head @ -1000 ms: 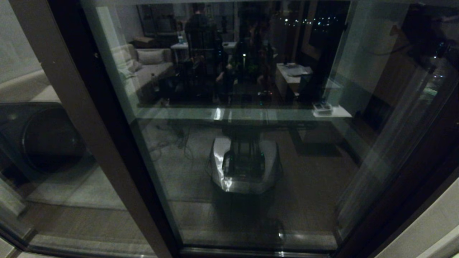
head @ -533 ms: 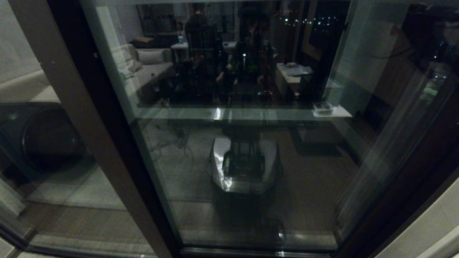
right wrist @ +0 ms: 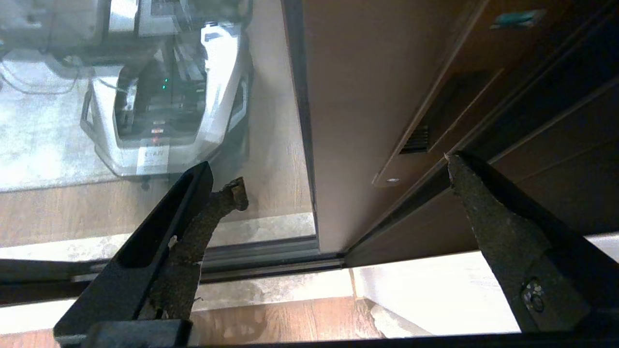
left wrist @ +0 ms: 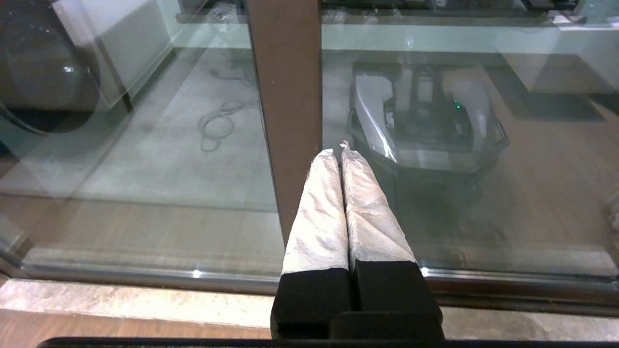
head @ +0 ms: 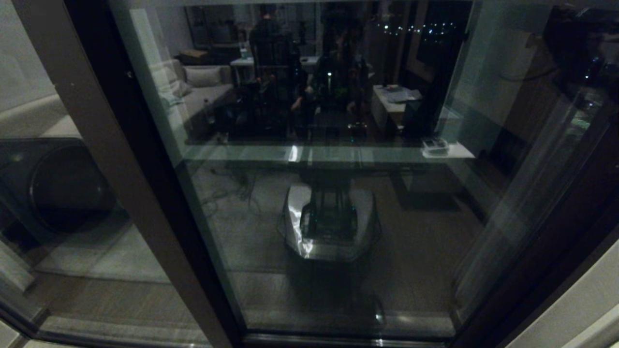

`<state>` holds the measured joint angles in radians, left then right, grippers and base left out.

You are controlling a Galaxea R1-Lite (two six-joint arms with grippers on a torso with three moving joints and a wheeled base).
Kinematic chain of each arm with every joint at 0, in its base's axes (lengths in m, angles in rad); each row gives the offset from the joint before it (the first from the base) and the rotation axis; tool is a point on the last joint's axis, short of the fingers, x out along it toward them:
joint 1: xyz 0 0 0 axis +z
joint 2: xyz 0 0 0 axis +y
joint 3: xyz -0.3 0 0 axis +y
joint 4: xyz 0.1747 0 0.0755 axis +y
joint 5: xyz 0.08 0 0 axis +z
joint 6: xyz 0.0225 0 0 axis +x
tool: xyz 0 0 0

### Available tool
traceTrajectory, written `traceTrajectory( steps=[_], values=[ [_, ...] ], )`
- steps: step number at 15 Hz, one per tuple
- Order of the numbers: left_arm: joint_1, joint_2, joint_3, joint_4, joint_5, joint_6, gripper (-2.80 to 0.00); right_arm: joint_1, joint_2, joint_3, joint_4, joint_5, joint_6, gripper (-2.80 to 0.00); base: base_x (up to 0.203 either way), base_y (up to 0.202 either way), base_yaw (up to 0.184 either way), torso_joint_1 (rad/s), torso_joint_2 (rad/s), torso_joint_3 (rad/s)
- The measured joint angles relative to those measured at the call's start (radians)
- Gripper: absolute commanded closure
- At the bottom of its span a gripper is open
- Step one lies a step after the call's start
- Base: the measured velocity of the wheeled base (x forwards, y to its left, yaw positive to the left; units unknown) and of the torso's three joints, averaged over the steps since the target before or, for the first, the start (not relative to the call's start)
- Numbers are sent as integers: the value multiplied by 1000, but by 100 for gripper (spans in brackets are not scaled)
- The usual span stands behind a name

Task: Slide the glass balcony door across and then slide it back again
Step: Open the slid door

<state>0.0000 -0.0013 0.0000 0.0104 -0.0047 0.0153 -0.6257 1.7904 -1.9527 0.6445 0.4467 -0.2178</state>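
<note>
The glass balcony door fills the head view, and neither gripper shows there. In the right wrist view its brown stile carries a narrow black recessed handle slot and a small screw. The stile stands beside the darker jamb. My right gripper is open in front of this stile, just below the slot, with nothing between its fingers. My left gripper is shut and empty, its tips close to the edge of the plain brown post.
The wide plain post of the fixed pane stands at the left. A dark round appliance sits behind that pane. The bottom track runs along a pale stone sill. My own base is mirrored in the glass.
Only the reflections in the glass shift slightly. The door and its frame stay where they were.
</note>
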Motion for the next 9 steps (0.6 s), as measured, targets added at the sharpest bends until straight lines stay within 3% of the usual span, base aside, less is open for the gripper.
traceTrajectory(
  steps=[9],
  values=[
    [0, 0, 0, 0, 0, 0, 0, 8, 9, 0, -13, 27, 7, -280, 0, 0, 0, 0, 0, 0]
  ],
)
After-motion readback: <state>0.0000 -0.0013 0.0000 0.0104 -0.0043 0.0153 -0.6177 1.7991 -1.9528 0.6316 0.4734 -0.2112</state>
